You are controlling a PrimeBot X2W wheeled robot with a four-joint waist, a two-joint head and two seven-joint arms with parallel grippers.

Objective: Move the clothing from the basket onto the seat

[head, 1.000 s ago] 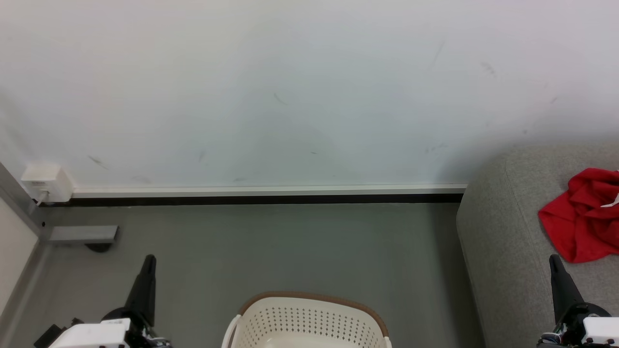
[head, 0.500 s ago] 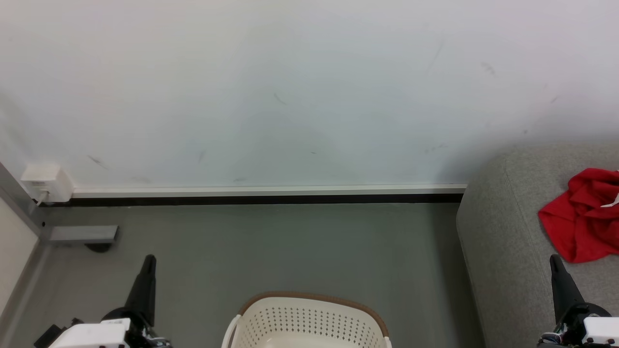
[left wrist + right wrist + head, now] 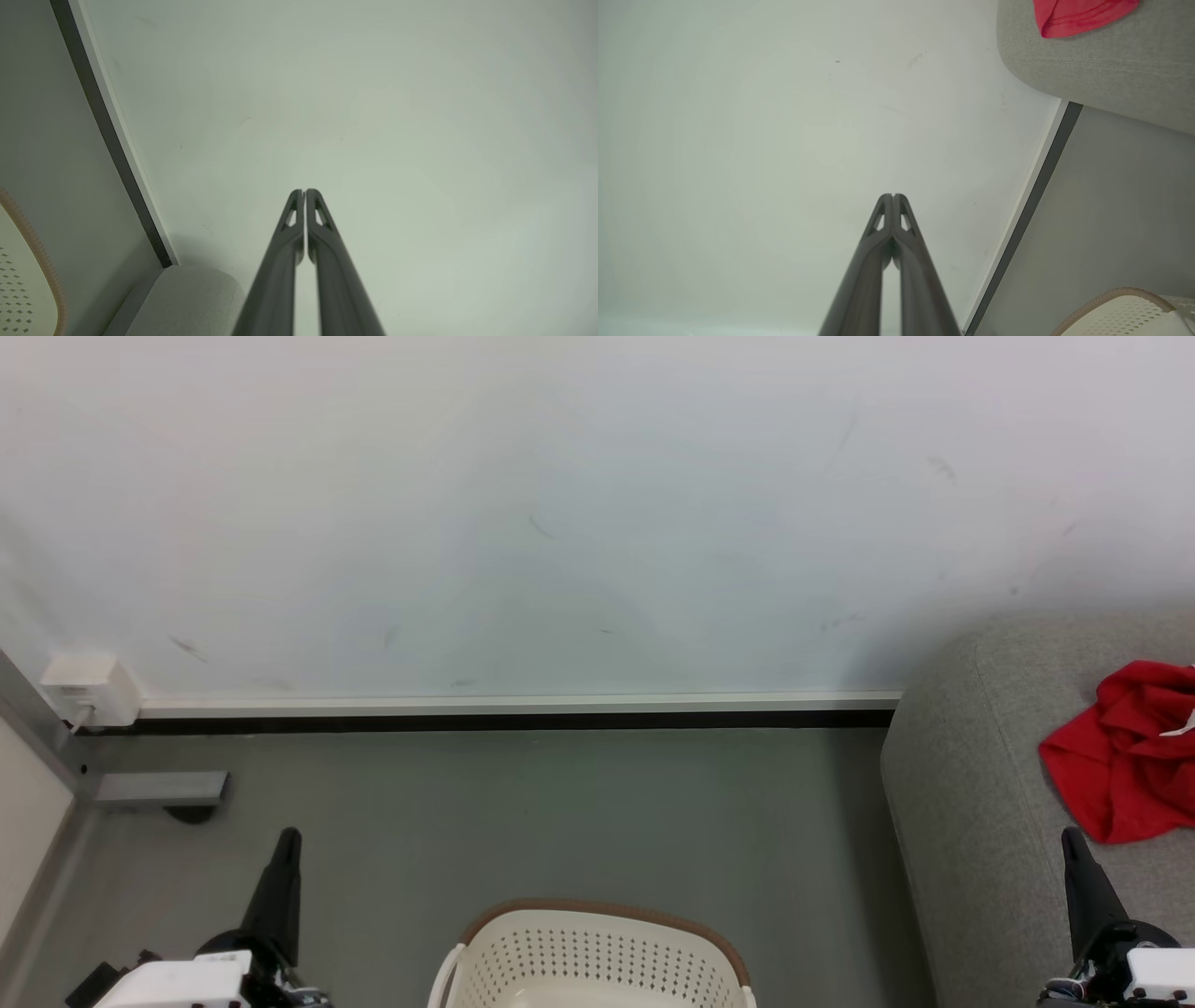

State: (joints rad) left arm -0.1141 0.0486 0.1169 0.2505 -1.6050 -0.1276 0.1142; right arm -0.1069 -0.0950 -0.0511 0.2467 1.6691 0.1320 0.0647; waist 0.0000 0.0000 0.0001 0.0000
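The cream perforated basket (image 3: 597,952) with its brown rim sits on the floor at the bottom middle of the head view; its inside is cut off by the frame edge. A crumpled red piece of clothing (image 3: 1125,751) lies on the grey seat (image 3: 971,784) at the right. My left gripper (image 3: 288,840) points up at the lower left, shut and empty, left of the basket. Over the seat's front part stands my right gripper (image 3: 1071,840), shut and empty, just below the red clothing. Both wrist views show the fingertips pressed together, left gripper (image 3: 304,192) and right gripper (image 3: 893,196).
A white wall (image 3: 560,504) with a dark skirting strip (image 3: 485,721) runs behind the grey floor (image 3: 560,812). A white socket box (image 3: 86,689) and a grey metal bracket (image 3: 159,789) sit at the far left corner. The basket rim (image 3: 1111,298) shows in the right wrist view.
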